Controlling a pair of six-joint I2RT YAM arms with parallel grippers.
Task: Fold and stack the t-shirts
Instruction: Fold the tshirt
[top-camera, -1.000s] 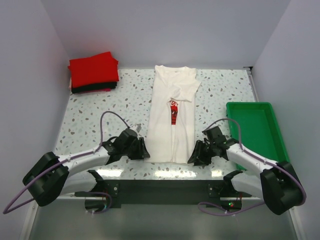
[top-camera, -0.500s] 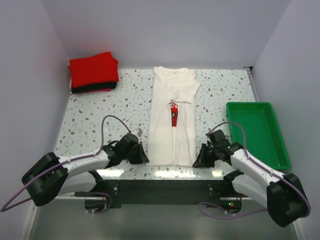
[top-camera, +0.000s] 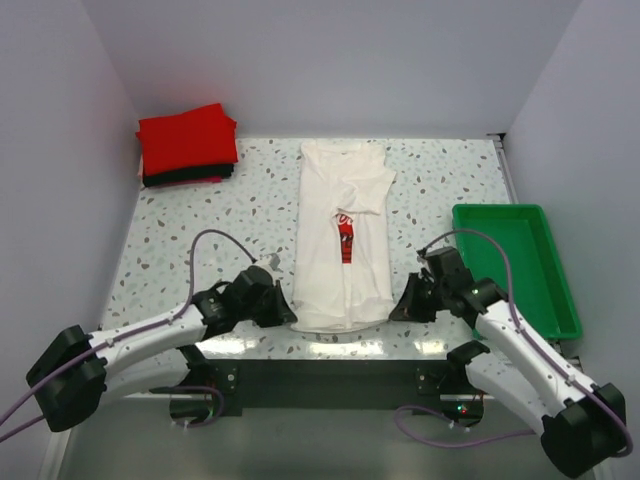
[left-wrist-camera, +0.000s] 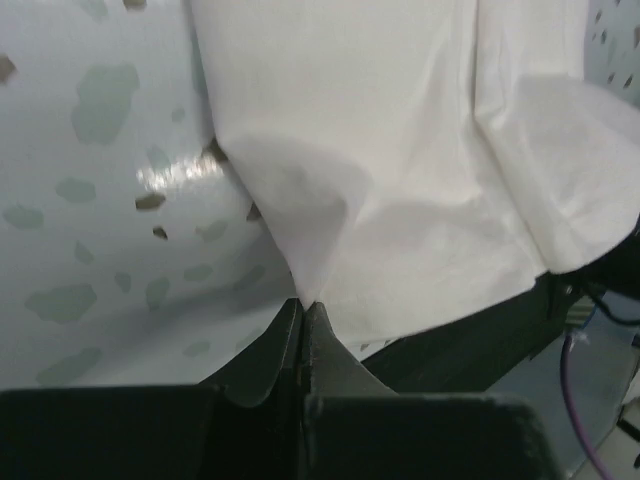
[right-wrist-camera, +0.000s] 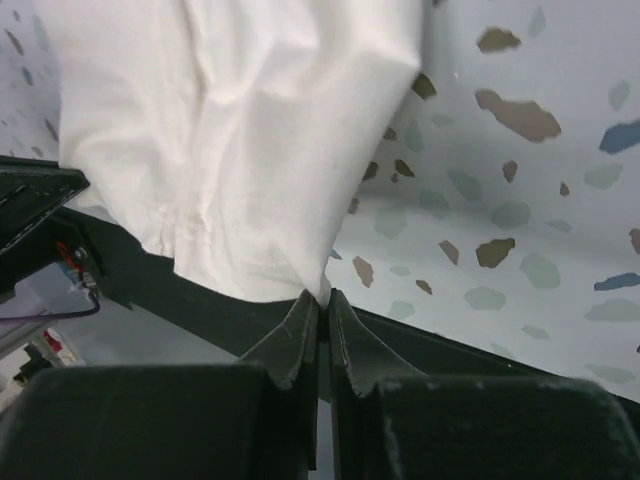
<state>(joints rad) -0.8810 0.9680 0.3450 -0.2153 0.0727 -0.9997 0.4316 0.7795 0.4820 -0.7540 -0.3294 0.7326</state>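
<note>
The long cream-white cloth t-shirt with a red rectangular chest print (top-camera: 332, 268) lay lengthwise down the middle of the speckled worktop (top-camera: 190, 240), sleeves folded inward and hem at the near edge. The left gripper (top-camera: 284, 312) was closed tight on the hem's left corner and the right gripper (top-camera: 400, 308) on its right corner, each pinching up a small peak of cloth. A stack of folded red and black t-shirts (top-camera: 187, 145) sat in the far left corner. A green plastic tray (top-camera: 510, 262) stood by the right edge, well apart from the shirt.
</note>
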